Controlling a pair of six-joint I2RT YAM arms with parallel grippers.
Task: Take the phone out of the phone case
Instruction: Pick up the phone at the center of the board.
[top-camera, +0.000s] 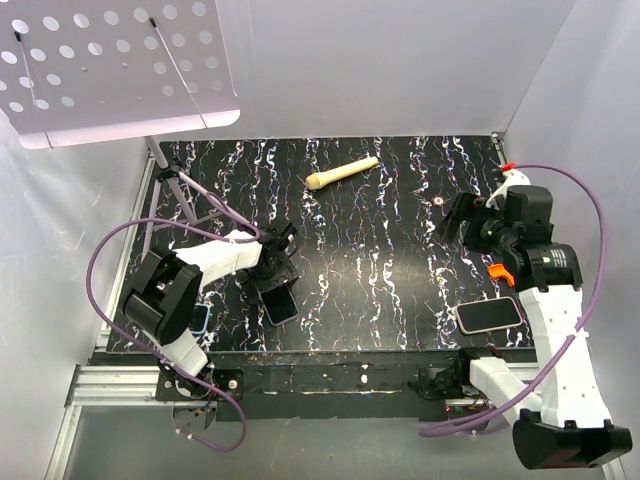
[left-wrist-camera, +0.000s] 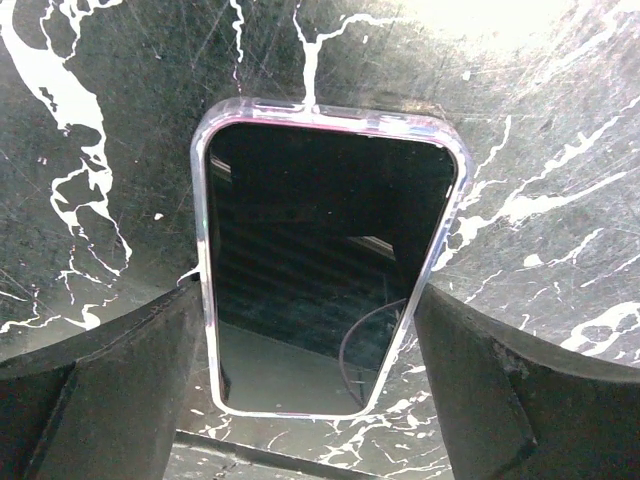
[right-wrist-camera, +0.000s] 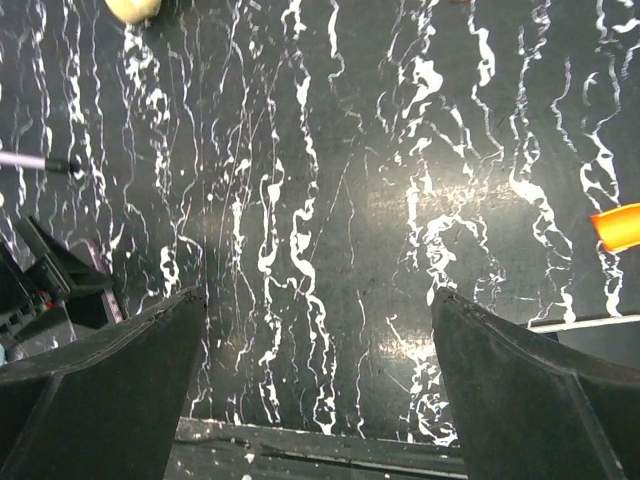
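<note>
A phone (left-wrist-camera: 330, 230) with a dark screen lies face up on the black marbled table, inside a clear phone case (left-wrist-camera: 330, 115) whose rim shows all round it. My left gripper (left-wrist-camera: 312, 292) straddles its near end, and both fingers are closing on the case's long sides. From above, the phone (top-camera: 281, 305) lies near the table's front edge, just below the left gripper (top-camera: 278, 272). My right gripper (top-camera: 455, 215) hovers at the right of the table. In its wrist view the right gripper (right-wrist-camera: 320, 295) stands open with only bare table between its fingers.
A second phone in a pinkish case (top-camera: 488, 315) lies at the front right. A wooden stick (top-camera: 342, 172) rests at the back centre. A perforated music stand (top-camera: 110, 70) overhangs the back left, its legs (top-camera: 185, 195) on the table. A blue object (top-camera: 201, 318) lies by the left arm.
</note>
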